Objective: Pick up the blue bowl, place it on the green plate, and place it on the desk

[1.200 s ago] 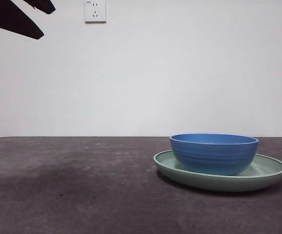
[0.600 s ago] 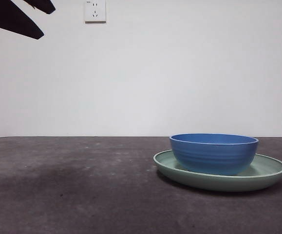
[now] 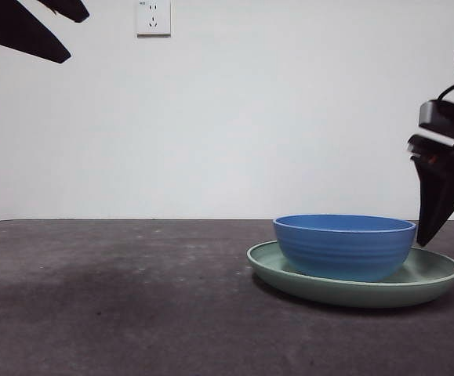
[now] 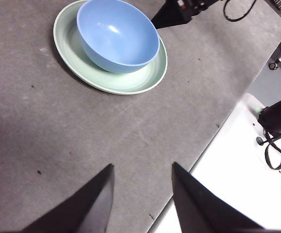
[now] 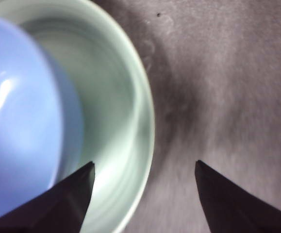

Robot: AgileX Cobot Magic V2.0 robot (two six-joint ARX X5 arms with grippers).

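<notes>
The blue bowl [image 3: 344,247] sits inside the green plate [image 3: 438,276] on the desk [image 3: 132,298], right of centre. My right gripper [image 3: 452,239] hangs open at the right edge, just above the plate's right rim. In the right wrist view its jaws straddle the plate's rim [image 5: 147,111], with the bowl [image 5: 19,111] beside them, and the gripper [image 5: 145,164] holds nothing. My left gripper [image 4: 142,166] is open and empty, well away from the bowl [image 4: 116,34] and plate [image 4: 145,80]. It shows only as a black tip at the top left of the front view [image 3: 23,31].
A wall socket [image 3: 153,17] is on the white wall behind. In the left wrist view the desk's edge meets a white surface [image 4: 237,160] with black cables [image 4: 276,145]. The right arm's dark tip [image 4: 172,17] shows beyond the plate.
The right arm has come in from the right edge and dropped down to just above the plate's right rim. The bowl, the plate and the left arm have not moved.
</notes>
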